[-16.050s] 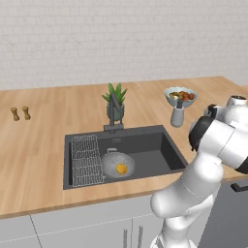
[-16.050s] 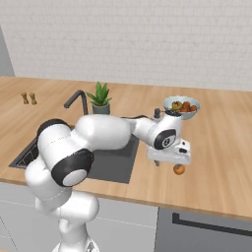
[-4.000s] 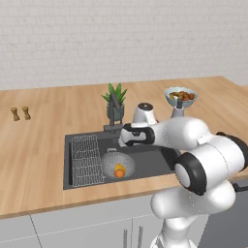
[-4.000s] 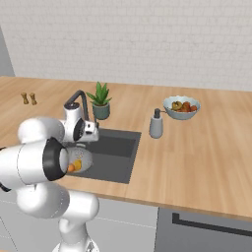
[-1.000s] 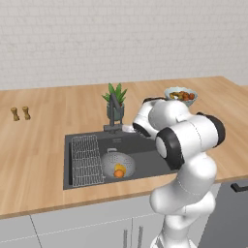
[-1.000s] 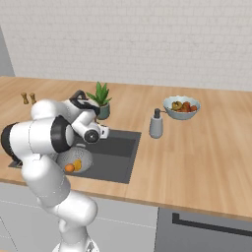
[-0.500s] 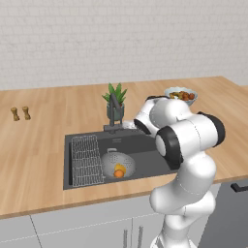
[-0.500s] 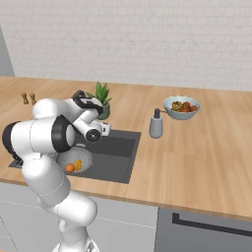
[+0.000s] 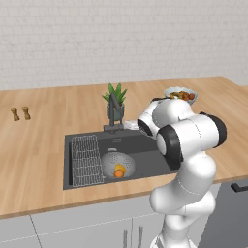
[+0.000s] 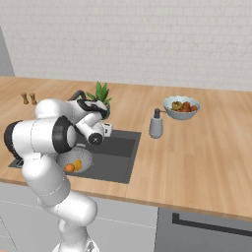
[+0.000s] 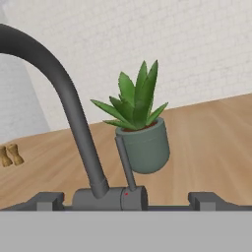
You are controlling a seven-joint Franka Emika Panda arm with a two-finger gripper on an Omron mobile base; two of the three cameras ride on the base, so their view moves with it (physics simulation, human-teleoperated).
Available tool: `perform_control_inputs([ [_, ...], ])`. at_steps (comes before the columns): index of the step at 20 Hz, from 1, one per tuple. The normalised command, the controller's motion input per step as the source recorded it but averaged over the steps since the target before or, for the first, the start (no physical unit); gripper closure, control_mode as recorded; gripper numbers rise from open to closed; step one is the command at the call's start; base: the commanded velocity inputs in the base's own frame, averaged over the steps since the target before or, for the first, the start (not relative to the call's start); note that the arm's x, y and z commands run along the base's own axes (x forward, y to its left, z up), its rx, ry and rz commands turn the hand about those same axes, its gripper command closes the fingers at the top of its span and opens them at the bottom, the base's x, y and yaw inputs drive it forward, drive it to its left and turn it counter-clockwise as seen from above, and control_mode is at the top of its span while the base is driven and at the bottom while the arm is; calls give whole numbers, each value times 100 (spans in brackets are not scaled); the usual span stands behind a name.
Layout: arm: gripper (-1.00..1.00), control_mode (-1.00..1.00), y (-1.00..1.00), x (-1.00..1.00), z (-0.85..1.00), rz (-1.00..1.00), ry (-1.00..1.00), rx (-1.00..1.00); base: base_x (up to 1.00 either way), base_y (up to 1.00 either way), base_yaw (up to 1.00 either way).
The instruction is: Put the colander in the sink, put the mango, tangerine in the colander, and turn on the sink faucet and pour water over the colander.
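**Gripper lined up on the faucet lever**

Open-jawed and empty, the robot's two-finger gripper (image 11: 126, 199) sits low at the back edge of the dark grey rectangular recessed sink (image 9: 145, 145), facing the wall; its two dark finger tips (image 11: 47, 201) stand wide apart at either side of the dark grey faucet with the slanted spout (image 11: 74, 123). The faucet's base lies straight ahead and close, between the tips; its thin lever rises from the base and leans slightly away toward the spiky green plant in a grey pot (image 11: 140, 130) just behind it; the spout arches up and over toward the basin. In the left base view the round grey perforated metal colander (image 9: 117, 164) rests in the sink beside the wire grid rack (image 9: 87, 159), holding the small yellow oblong mango (image 9: 120, 167) and the small round orange tangerine (image 9: 118, 173); no water runs yet. Judging from this, the coming move is a short advance onto the lever, whose long axis is near upright.
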Motion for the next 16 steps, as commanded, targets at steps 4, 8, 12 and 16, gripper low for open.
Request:
perform_control_inputs([
  [4,-100,-100,0,25,0,0,-2,0,0,0,0],
  [8,-100,-100,0,24,0,0,0,0,0,0,0],
  [12,-100,-100,0,31,0,0,0,0,0,0,0],
  [16,-100,-100,0,28,0,0,0,0,0,0,0],
])
